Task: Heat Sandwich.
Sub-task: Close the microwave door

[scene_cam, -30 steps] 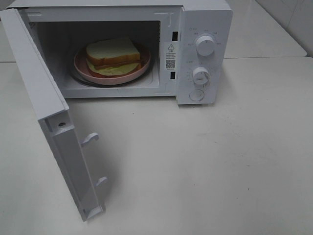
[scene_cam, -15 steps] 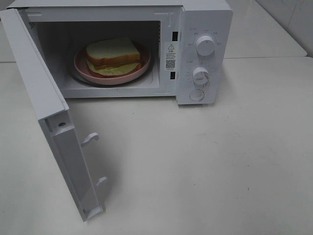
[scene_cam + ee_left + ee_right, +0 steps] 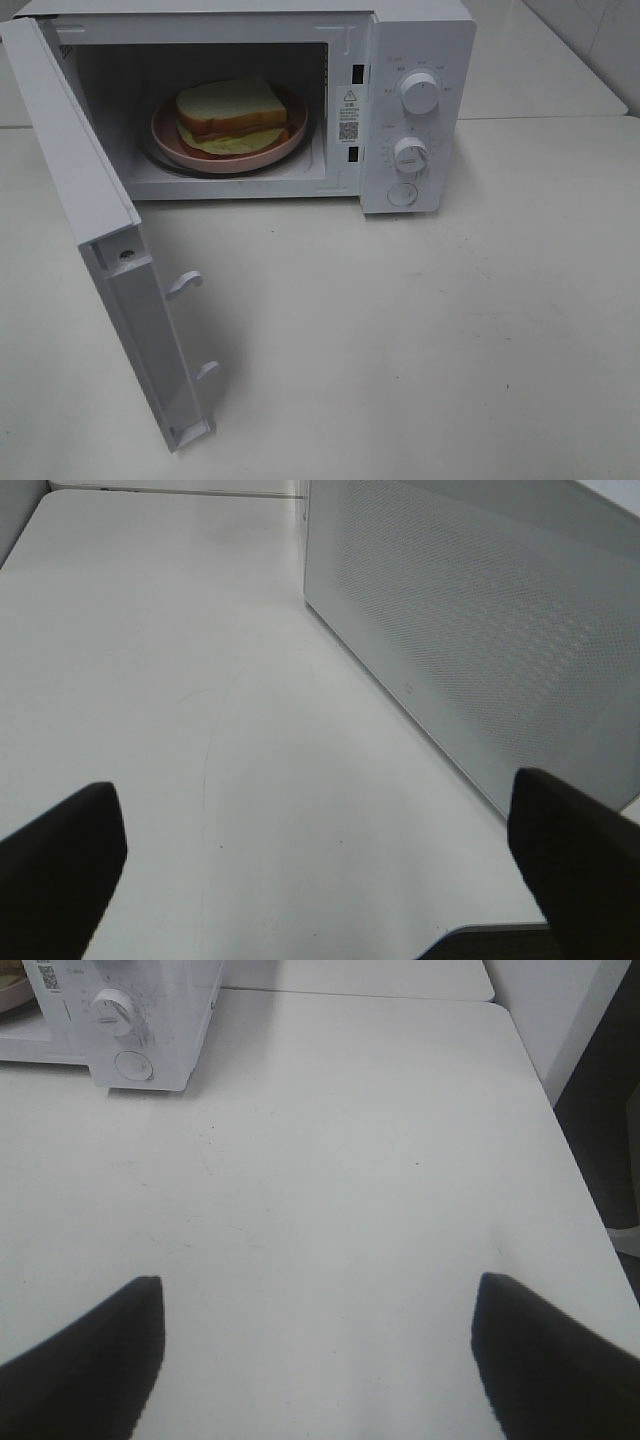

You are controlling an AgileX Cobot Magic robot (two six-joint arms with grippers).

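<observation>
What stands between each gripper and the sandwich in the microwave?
Left gripper: the open door, seen from its outer side, stands between. Right gripper: nothing visible, only bare table up to the microwave holding the sandwich.

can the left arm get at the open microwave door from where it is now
Probably yes. The left gripper is open and faces the outer side of the open microwave door, with only bare table between them. Nothing visible blocks the way.

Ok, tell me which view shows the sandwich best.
The exterior high view: the sandwich sits visible on the pink plate inside the open microwave. The left wrist view shows none of it; the right wrist view at most an unclear sliver.
</observation>
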